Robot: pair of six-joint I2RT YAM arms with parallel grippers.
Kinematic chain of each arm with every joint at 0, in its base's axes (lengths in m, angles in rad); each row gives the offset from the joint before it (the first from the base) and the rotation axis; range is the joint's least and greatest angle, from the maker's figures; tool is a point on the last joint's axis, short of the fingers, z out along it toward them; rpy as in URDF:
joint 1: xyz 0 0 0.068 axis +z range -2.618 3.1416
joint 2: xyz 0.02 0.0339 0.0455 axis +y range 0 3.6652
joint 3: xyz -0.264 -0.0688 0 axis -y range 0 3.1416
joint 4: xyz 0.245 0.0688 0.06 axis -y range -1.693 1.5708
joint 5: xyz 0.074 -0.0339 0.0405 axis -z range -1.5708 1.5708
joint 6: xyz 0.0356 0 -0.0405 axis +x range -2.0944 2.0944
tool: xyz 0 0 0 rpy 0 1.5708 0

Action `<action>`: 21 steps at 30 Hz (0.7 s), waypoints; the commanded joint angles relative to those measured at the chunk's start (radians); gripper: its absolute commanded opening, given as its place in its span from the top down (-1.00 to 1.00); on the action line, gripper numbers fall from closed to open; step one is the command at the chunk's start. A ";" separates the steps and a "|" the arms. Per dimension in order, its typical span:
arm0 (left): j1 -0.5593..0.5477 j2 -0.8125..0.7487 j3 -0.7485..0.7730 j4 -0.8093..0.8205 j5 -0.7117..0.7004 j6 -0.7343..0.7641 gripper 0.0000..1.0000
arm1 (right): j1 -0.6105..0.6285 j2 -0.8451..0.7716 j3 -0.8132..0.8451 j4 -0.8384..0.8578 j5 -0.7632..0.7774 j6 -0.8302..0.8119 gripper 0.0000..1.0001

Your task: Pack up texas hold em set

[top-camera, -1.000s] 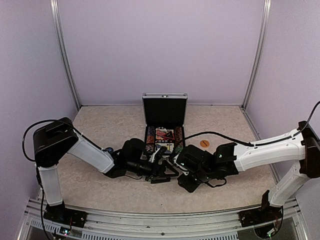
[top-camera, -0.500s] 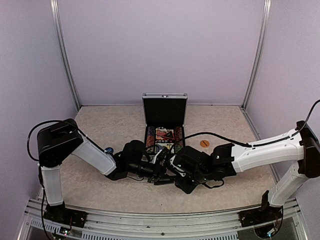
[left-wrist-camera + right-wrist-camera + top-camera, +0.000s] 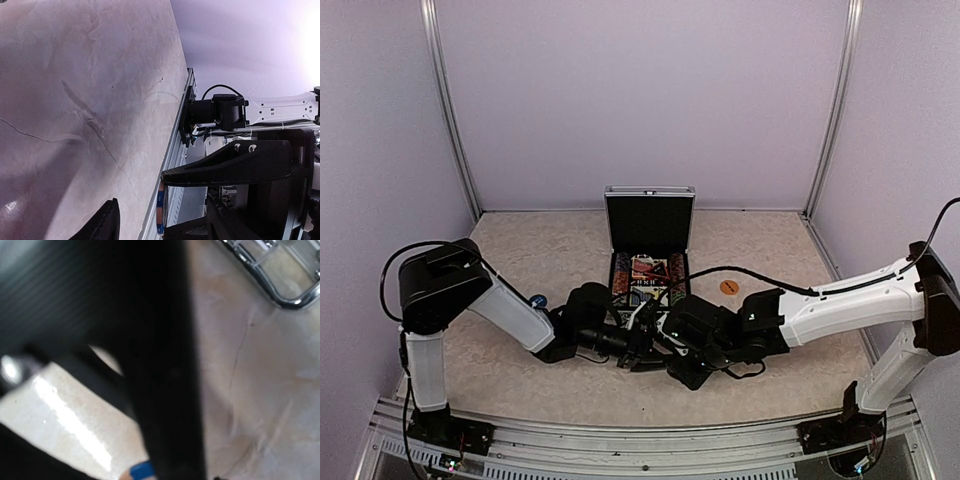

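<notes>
Currently the small ribbed silver aluminium case [image 3: 649, 222] with black lining stands open at mid-table, lid upright, a card deck [image 3: 649, 270] inside. Both grippers meet just in front of it. My left gripper [image 3: 138, 191] has its jaws apart, with a blue-and-orange striped poker chip [image 3: 160, 210] edge-on between them, beside one finger. I cannot tell how my right gripper [image 3: 663, 347] stands, because its own view is blurred.

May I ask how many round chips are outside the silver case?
3: orange disc right of the silver case, blue chip by the left arm, striped chip at the left hand; more may be hidden.
</notes>
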 commanded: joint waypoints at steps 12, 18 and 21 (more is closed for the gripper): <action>-0.018 0.037 0.011 0.054 0.028 -0.005 0.45 | 0.016 0.015 0.030 0.006 0.006 -0.009 0.18; -0.020 0.050 0.012 0.138 0.055 -0.045 1.00 | 0.018 0.009 0.031 0.001 0.016 -0.009 0.18; -0.020 0.045 0.012 0.148 0.059 -0.047 1.00 | 0.017 0.002 0.032 -0.004 0.021 -0.011 0.18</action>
